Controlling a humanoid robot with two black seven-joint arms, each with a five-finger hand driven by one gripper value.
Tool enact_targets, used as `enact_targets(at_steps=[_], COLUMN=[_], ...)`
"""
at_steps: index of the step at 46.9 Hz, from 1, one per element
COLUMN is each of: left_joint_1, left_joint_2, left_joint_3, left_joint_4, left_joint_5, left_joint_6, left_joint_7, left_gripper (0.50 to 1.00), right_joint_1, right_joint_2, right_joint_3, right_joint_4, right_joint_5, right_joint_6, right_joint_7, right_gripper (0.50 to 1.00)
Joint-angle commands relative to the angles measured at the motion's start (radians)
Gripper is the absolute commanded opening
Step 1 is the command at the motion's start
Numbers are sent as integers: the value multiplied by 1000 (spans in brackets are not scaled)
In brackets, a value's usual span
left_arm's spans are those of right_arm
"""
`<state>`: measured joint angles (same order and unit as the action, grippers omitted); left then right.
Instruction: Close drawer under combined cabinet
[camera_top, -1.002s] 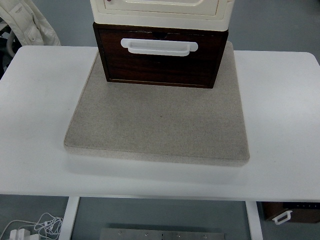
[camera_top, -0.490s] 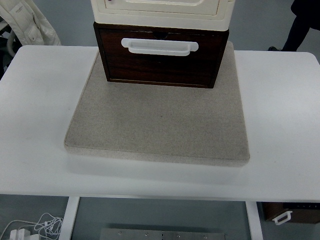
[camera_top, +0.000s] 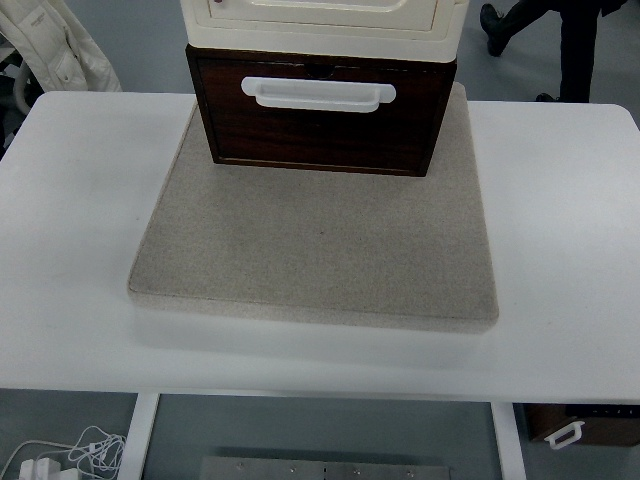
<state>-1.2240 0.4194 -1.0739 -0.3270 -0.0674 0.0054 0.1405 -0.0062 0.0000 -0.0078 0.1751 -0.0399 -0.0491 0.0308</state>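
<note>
A: Where is the drawer (camera_top: 320, 120)?

B: At the far middle of the mat (camera_top: 320, 245), under the cream cabinet (camera_top: 322, 22). It is dark brown wood with a white handle (camera_top: 318, 93) across its upper front.

A: Is it shut?

B: Its front stands a little forward of the cabinet above, and a dark strip shows along its top edge just behind the handle. I cannot tell for sure whether it is pushed fully home.

A: And the hands?

B: Neither robot hand is in the picture, and no arm comes in from the left or right edge. So I cannot tell whether either is open, closed or gripping anything.

A: What does the mat lie on?

B: A white table (camera_top: 75, 220). The mat is grey-beige and squarish, and the drawer sits on its far edge. The near part of the mat is bare.

A: Anything else around?

B: A person's legs (camera_top: 560, 35) in dark trousers and shoes on the floor past the table's far right corner. A white jacket (camera_top: 55, 45) at far left. White cables (camera_top: 70, 452) on the floor below the near left edge. A brown box (camera_top: 585, 425) with a white handle sits low at the right, under the table's near corner.
</note>
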Motion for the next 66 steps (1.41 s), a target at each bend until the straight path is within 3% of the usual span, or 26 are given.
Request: enact_targets(at_steps=[1,12,35,49,57,66], left_joint_1=[15,64,130,132,138,136], left_joint_2=[-8,-37,-93,-111,-143,-169], left_joint_3=[37,72,60,61,58,60], left_joint_4=[0,2,3,78,98,98], left_joint_5=[3,-8,-67,-118,-127,-160], left_joint_6=[-27,-145,-160,-251,-252,-251], left_joint_7=[27,36,34,33,11,-62], left_gripper=[1000,1000,1000,1000,1000,1000], right_joint_1=[0,0,0,0,0,-1], right_joint_2=[0,0,0,0,0,0], right_joint_3=[0,0,0,0,2,0], right_joint_4=[0,0,0,0,0,0], right_joint_5=[0,0,0,0,0,0], right_joint_6=[0,0,0,0,0,-2], right_joint_7=[0,0,0,0,0,0], right_gripper=[952,952,952,952,952,952])
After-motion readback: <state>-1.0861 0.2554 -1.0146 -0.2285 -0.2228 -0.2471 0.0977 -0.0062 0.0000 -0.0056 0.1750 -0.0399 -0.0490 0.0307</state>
